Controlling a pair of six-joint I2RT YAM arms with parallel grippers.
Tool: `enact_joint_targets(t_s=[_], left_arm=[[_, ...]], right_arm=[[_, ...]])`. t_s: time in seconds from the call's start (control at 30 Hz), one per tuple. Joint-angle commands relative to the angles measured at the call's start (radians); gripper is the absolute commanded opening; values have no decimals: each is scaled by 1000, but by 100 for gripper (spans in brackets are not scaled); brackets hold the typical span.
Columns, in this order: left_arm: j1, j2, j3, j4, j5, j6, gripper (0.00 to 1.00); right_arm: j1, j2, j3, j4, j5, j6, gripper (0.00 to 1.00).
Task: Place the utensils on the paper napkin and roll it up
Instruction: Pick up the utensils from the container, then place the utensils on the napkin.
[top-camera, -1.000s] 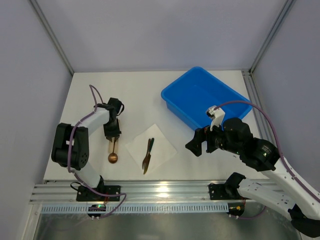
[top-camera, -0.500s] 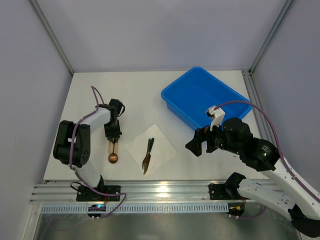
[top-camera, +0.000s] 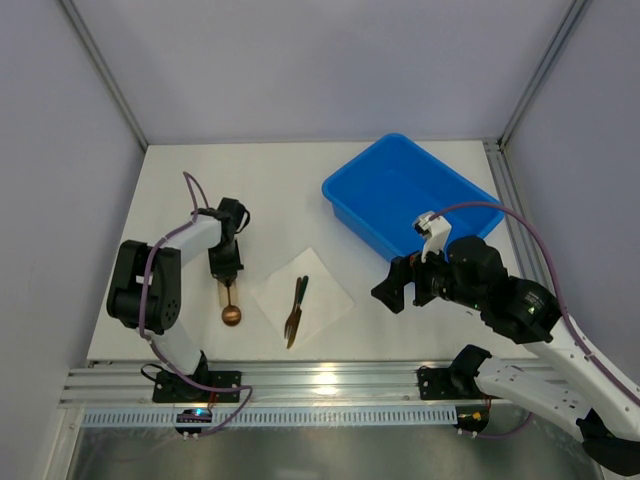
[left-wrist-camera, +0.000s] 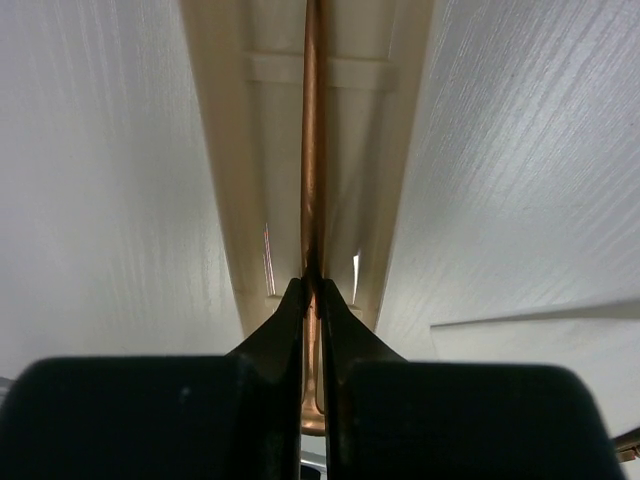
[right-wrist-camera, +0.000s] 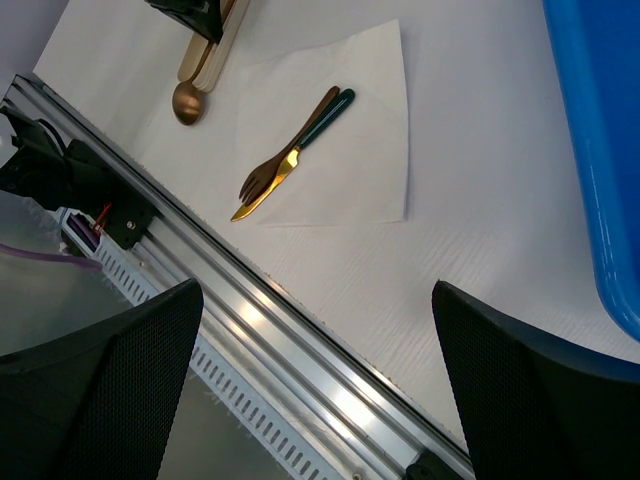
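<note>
My left gripper (top-camera: 226, 268) is shut on the thin handle of the bronze spoon (top-camera: 231, 308), whose round bowl points toward the near edge. In the left wrist view the handle (left-wrist-camera: 312, 150) runs straight out from the pinched fingertips (left-wrist-camera: 296, 300) over a beige holder (left-wrist-camera: 235, 150). The white paper napkin (top-camera: 318, 298) lies right of the spoon. On it lie a bronze fork (right-wrist-camera: 268, 176) and a gold knife with a dark teal handle (right-wrist-camera: 322, 120), side by side. My right gripper (top-camera: 392, 290) hovers open to the right of the napkin, nothing between its fingers (right-wrist-camera: 120, 380).
A blue plastic bin (top-camera: 410, 195) stands at the back right, its wall showing in the right wrist view (right-wrist-camera: 600, 150). An aluminium rail (top-camera: 320, 382) runs along the table's near edge. The beige holder (top-camera: 221, 294) lies under the spoon.
The left jaws have closed onto the spoon handle. The spoon's bowl has shifted slightly to the right. The right arm has not moved.
</note>
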Motion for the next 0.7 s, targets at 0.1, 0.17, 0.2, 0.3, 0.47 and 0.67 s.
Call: enact_joint_targets(t_s=[0.1,0.17,0.2,0.3,0.47,0.67], left_arm=[[2,-59,44,-43,-23,1,0],[1,-97,67,-75,-33,1,0],[2,-114,77,-87,-35,2,0],[-10,-173,125,-141,-36,4,0],[-123,-227,194,-202,37,-37,0],[-356,-214,185,-134,98,-160,0]], right_arm=[[6,-15,25,4,5,-6,99],[6,-13,25,3,3,-6,99],[6,-12,25,4,3,-4,99],[6,-12,27,7,2,-4,100],[6,-3,32,9,3,-4,99],[6,4,33,15,3,1,99]])
